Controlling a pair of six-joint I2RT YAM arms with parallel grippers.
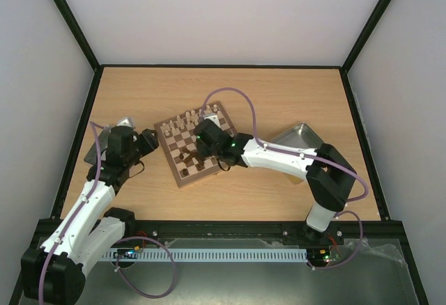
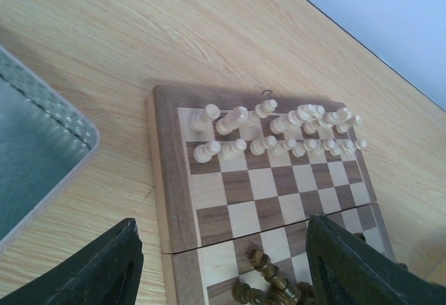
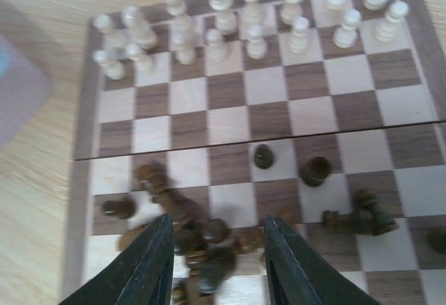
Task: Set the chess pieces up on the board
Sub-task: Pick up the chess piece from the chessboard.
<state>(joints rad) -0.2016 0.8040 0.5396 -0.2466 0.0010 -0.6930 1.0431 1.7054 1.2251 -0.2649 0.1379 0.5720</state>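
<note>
right claw (image 3: pixel 217 223), wrist view: it hangs over the near half of the board (image 3: pixel 85 145) with its two fingers (image 3: pixel 150 267) spread and nothing pinched between them; the gap frames a heap of dark pieces (image 3: pixel 209 246) lying on the squares below, and whether the fingertips touch the heap cannot be told. most dark pieces lie toppled in this heap toward the near left corner of the board, with a few more scattered singly or in a small cluster across the same half, none beyond the centre seam. cream pieces (image 3: pixel 256 42) stand upright in two rows along the far edge, the rows less even at their left end. left claw (image 2: pixel 223 223), wrist view: its fingers are likewise spread wide and empty, poised above the near side of the board, with some dark pieces showing between them at the bottom edge and the cream rows beyond. top view: the board (image 1: pixel 182 180) sits turned at an angle mid-table (image 1: pixel 279 96); the right claw (image 1: pixel 191 156) reaches over it from the right, the left claw (image 1: pixel 150 141) hovers just beside its left edge. left tray (image 2: pixel 83 134) lies near the board's left side; right tray (image 1: pixel 300 136) lies apart on the right, partly behind the right arm.
</note>
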